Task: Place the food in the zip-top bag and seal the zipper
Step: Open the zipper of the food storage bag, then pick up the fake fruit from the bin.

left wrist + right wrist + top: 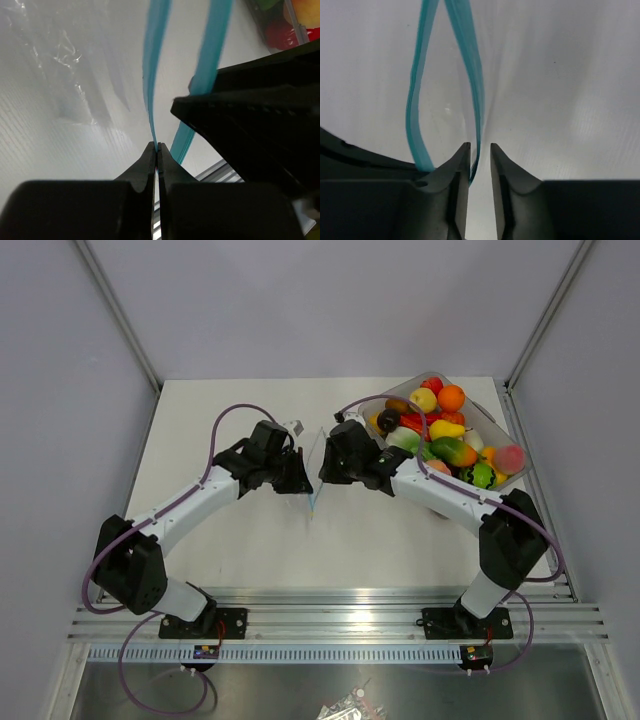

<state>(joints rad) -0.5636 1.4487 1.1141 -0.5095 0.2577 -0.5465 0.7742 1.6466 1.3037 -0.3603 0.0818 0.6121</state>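
L hand (157, 150) pressed together, pinching one zipper (152, 75) strip | R hand (480, 150) fingers slightly apart, other strip passes btw them, against one finger, not squeezed | zip-top bag (316, 450) held up btw both hands, mid bench (220, 430), mouth strips parted | food (445, 435) piled in tray (408, 384), far right

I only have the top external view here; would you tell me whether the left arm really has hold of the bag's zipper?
Observer: Yes, the left gripper has its fingers shut on one strip of the zipper.
Operator: Thank you. Has the right arm gripped the other strip as well?
Observer: Not yet. The right gripper is open, and that strip hangs between its fingers, lying against only one of them.
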